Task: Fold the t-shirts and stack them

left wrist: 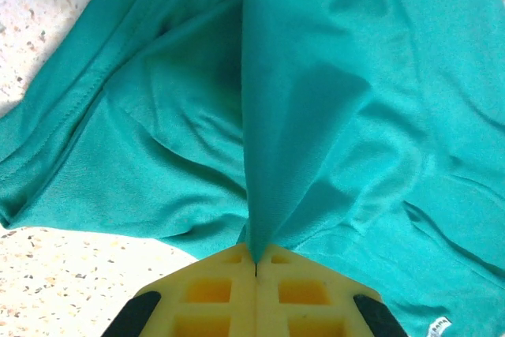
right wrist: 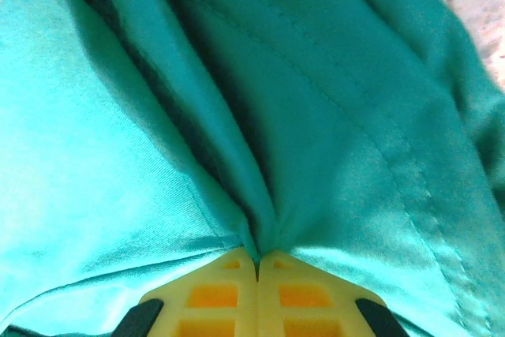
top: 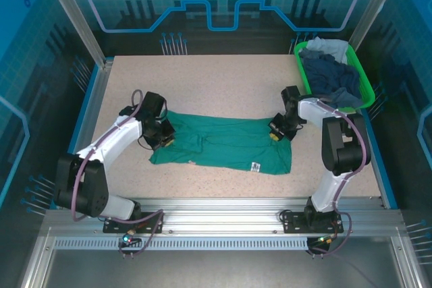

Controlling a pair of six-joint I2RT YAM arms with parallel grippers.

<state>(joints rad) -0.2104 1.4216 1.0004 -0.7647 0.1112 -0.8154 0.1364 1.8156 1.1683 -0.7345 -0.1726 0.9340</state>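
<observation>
A teal-green t-shirt [top: 223, 143] lies spread across the middle of the table, a small white tag [top: 256, 166] near its front edge. My left gripper [top: 163, 138] is shut on a pinched fold at the shirt's left end; in the left wrist view that ridge of teal cloth [left wrist: 268, 155] runs straight into the closed yellow fingertips [left wrist: 229, 270]. At the right end my right gripper [top: 275, 133] is shut on another fold of the same shirt [right wrist: 260, 219], its yellow fingertips [right wrist: 284, 274] pressed together. Navy and pale grey-blue t-shirts [top: 329, 75] sit piled in the basket.
A bright green plastic basket [top: 362, 82] stands at the back right corner, close behind the right arm. Bare speckled tabletop [top: 202, 82] lies behind the shirt. The table's front rail [top: 223, 202] runs well in front of the shirt's hem.
</observation>
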